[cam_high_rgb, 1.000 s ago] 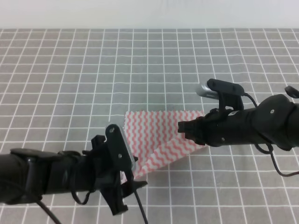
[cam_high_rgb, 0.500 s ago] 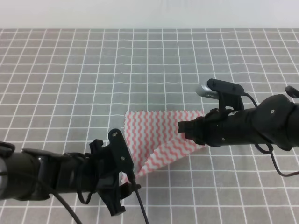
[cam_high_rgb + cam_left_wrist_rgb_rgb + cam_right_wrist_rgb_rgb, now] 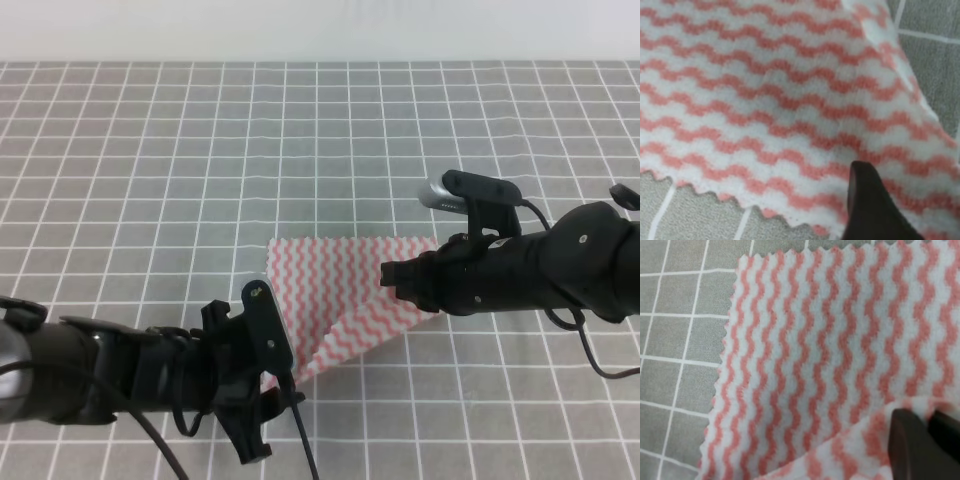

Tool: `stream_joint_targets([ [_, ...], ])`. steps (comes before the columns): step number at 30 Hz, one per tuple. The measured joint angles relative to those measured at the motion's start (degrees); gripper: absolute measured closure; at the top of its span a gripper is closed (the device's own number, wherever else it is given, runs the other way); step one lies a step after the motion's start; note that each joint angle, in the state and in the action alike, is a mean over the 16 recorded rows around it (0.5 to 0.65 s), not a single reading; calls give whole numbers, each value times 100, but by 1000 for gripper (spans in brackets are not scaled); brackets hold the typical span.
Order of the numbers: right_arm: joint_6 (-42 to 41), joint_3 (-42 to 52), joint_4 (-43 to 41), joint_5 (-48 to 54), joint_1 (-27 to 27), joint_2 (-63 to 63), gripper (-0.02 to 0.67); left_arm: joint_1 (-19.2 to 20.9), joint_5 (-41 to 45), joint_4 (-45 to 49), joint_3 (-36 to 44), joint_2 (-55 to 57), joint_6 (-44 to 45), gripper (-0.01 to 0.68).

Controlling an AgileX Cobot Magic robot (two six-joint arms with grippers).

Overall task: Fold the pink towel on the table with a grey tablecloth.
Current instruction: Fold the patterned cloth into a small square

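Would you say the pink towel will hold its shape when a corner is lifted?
Probably not: the pink towel looks thin and already lies creased over itself, so it should droop. Its fuzzy weave likely grips rather than slips.

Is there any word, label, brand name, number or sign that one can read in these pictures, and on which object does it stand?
None: no readable text shows in any view.
The pink towel bears only pink and white wavy stripes.
The table with a grey tablecloth bears only a white grid of squares.
The left gripper and the right gripper are plain black, with no marking visible.
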Motion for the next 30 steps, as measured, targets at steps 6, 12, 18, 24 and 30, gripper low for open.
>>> stream_joint_targets([
  [6, 0, 0, -12, 6, 0, 0, 663, 0, -28, 19, -6, 14, -1, 414],
  [12, 0, 0, -21, 9, 0, 0, 664, 0, -58, -7, -1, 11, -26, 495],
  [18, 1, -1, -24, 10, 1, 6, 663, 0, -80, 14, -8, 9, -72, 579],
  [24, 1, -1, -24, 14, -2, 6, 663, 0, -145, 29, -65, 4, -346, 646],
  [30, 1, -2, -15, 31, -62, 18, 663, 0, -230, 55, -177, 4, -798, 671],
])
